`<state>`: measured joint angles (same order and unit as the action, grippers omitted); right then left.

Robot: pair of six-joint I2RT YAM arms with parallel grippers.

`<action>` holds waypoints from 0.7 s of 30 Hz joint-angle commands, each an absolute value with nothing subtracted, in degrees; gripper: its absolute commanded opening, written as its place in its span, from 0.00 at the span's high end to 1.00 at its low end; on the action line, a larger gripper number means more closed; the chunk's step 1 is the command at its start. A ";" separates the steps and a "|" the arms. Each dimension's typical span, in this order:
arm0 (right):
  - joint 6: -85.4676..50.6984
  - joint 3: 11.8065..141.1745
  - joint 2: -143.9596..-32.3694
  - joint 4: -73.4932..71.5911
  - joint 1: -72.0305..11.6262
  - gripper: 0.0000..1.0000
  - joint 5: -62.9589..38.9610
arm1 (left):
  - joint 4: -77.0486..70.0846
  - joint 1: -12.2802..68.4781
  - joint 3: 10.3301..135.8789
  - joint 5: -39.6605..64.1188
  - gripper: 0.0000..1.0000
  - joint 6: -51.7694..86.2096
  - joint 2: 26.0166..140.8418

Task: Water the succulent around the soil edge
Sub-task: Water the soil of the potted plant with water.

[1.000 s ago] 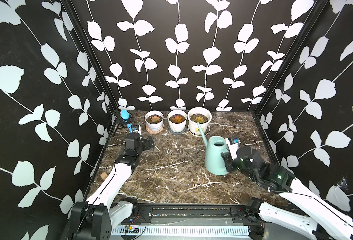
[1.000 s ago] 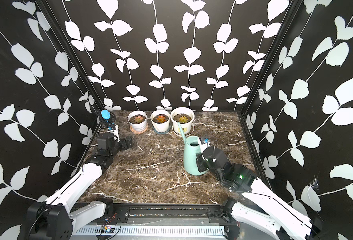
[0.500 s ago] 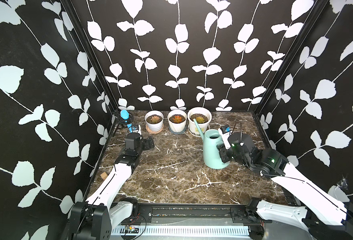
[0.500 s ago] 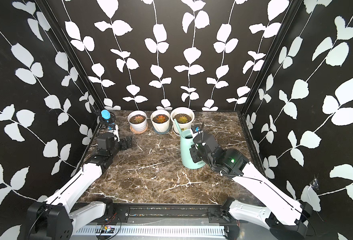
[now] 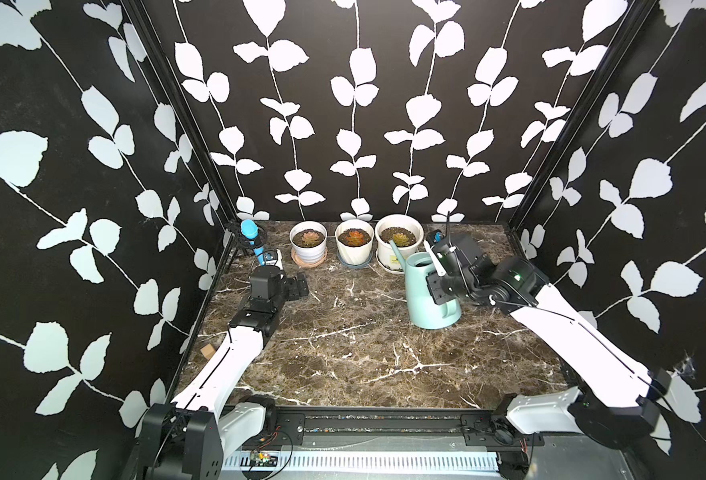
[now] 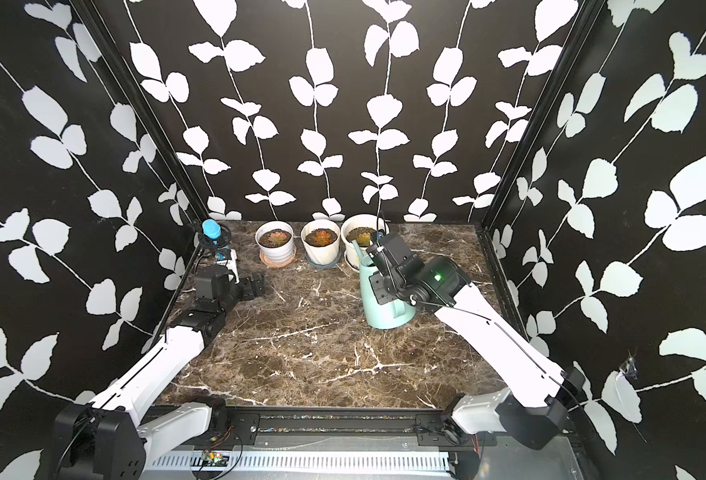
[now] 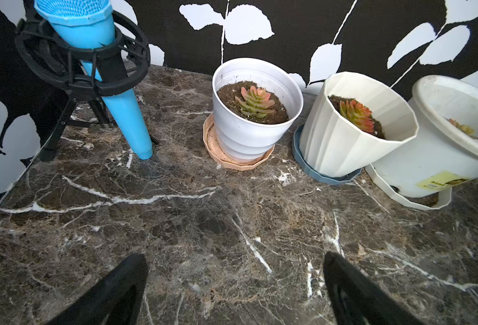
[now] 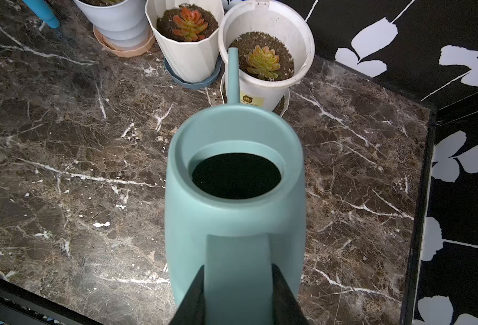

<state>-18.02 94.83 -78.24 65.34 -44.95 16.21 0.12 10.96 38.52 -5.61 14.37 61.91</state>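
We are recording the right gripper [image 8: 237, 270] clenching the teal watering can [image 8: 232, 213] by its handle [image 8: 237, 249], lower centre, and the left gripper [image 7: 234, 260] gaping wide, empty.

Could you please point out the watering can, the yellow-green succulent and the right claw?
watering can [image 8: 233, 216], right wrist view, teal body just below the filling hole.
yellow-green succulent [image 8: 263, 62], right wrist view, centre of the rosette.
right claw [image 8: 237, 267], right wrist view, midway between its fingertips, over the can's handle.

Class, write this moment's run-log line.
right gripper shut on teal plastic watering can | spout at rightmost white pot | left gripper open
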 commanded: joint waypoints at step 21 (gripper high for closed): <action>-19.51 117.13 -91.28 74.12 -42.32 1.00 15.06 | 0.27 11.23 39.90 -6.45 0.01 13.67 60.51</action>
<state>-18.90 113.03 -90.98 73.58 -42.85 15.16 0.12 10.96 38.52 -5.65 14.33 61.91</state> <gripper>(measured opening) 0.289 0.987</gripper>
